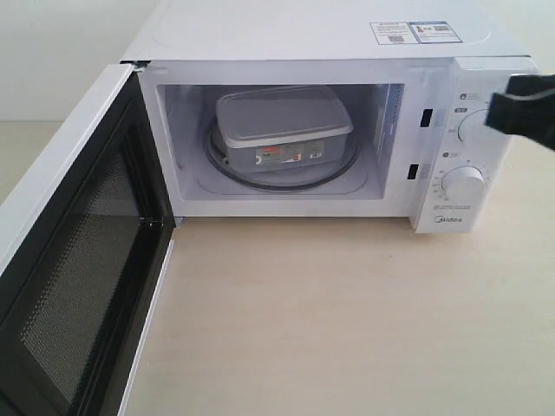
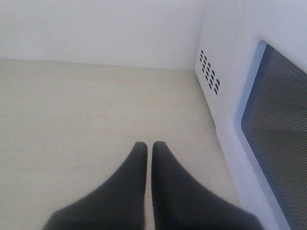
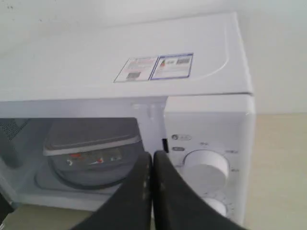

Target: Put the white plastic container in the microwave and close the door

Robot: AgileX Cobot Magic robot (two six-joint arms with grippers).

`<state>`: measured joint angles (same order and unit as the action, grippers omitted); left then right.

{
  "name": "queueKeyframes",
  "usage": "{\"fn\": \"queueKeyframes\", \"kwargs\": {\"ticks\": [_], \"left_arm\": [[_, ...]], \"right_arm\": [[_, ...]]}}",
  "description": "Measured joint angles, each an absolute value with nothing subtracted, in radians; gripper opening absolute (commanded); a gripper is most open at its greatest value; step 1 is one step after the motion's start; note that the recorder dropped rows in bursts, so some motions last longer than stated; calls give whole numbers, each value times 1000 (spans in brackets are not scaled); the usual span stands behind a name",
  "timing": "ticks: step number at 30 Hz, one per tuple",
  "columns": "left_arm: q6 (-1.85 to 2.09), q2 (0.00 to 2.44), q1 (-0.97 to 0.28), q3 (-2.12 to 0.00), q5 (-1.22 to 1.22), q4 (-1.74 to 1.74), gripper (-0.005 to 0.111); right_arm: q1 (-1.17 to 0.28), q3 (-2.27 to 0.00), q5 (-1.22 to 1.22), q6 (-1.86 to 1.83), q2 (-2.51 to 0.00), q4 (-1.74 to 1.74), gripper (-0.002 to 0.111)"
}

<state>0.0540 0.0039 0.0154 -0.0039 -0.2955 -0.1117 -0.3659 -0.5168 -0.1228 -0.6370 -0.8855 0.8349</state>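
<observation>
The white plastic container (image 1: 282, 130) sits on the glass turntable (image 1: 338, 173) inside the white microwave (image 1: 303, 35), red label facing out; the right wrist view shows the container (image 3: 91, 146) too. The door (image 1: 74, 260) stands wide open to the left, black inner face and mesh window toward the room. My right gripper (image 3: 152, 158) is shut and empty, out in front of the microwave (image 3: 144, 52) by its dials (image 3: 206, 165); the exterior view shows only a black part of it (image 1: 525, 108). My left gripper (image 2: 149, 146) is shut and empty above the tabletop, beside the door's outer face (image 2: 278, 139).
The pale wooden tabletop (image 1: 347, 321) spreads in front of the microwave. A white wall (image 2: 96, 28) stands behind the table. Vent holes (image 2: 208, 72) show on the microwave's side near my left gripper.
</observation>
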Motion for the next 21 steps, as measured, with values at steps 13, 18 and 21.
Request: {"fn": "queueKeyframes", "kwargs": {"ticks": [13,18,21], "left_arm": [[54,4,15,-4,-295,-112,4],[54,4,15,-4,-295,-112,4],[54,4,15,-4,-295,-112,4]], "right_arm": [[-7,-199,12,-647,-373,822,0],[32,-103,26,-643,-272,826,0],[34,-70,31,-643,-262,828,0]]}}
